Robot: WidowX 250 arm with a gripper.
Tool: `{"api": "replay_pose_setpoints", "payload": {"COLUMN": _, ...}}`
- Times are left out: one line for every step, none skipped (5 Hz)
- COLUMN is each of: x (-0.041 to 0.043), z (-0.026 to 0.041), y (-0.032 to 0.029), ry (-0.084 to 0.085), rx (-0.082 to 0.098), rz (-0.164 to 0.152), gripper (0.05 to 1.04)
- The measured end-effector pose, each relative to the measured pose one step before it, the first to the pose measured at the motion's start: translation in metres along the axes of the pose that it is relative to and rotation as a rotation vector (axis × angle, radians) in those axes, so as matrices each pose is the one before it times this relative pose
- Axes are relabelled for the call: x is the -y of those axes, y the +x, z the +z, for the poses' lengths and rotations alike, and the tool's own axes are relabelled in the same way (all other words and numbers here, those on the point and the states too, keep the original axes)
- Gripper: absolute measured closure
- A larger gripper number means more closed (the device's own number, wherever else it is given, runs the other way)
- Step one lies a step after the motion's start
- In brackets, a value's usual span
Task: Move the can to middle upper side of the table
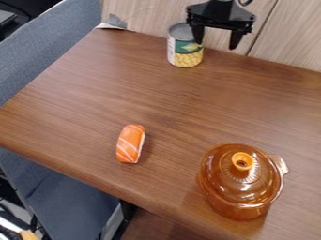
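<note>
Corn can [187, 55] is standing upright near the table's [169, 103] upper edge, roughly mid-edge — task looking done. Gripper [216, 45] is hanging beside it, jaws apart — probably only needing to clear.

No text, brand, number or sign can be read. A label [187, 47] is borne by the can [179, 31] at the far edge of the desk [81, 93], but its print cannot be made out.

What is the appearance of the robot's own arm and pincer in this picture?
The pincer is black, with a wide, notched body and two tapering black fingers. A thin dark cable curves beside the black arm.
</note>
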State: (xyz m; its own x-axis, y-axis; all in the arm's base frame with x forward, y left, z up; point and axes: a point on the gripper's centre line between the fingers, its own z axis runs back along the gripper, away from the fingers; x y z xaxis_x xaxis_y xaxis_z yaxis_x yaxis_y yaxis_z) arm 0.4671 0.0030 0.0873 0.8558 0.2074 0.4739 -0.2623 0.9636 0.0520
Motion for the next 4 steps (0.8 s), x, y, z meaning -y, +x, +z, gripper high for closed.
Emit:
{"api": "replay_pose_setpoints", "payload": {"x": -0.01041, "z": -0.00384, "y": -0.00287, "ry": 0.0244, "rx": -0.0108, "rz": 0.0189, "gripper": 0.083}}
{"api": "replay_pose_setpoints", "payload": {"x": -0.0113, "z": -0.00089, "y": -0.00047, "ry": 0.0204, "rx": -0.0038, "rz": 0.0236, "gripper": 0.083}}
{"api": "replay_pose_setpoints", "payload": {"x": -0.00382, "z": 0.01196, "y": 0.00427, "ry": 0.0046, "rx": 0.0199, "rz": 0.0009, "gripper": 0.083}}
{"api": "replay_pose_setpoints", "payload": {"x": -0.00078, "z": 0.01976, "y": 0.00216, "ry": -0.0226, "rx": 0.0178, "rz": 0.0168, "gripper": 0.083}}
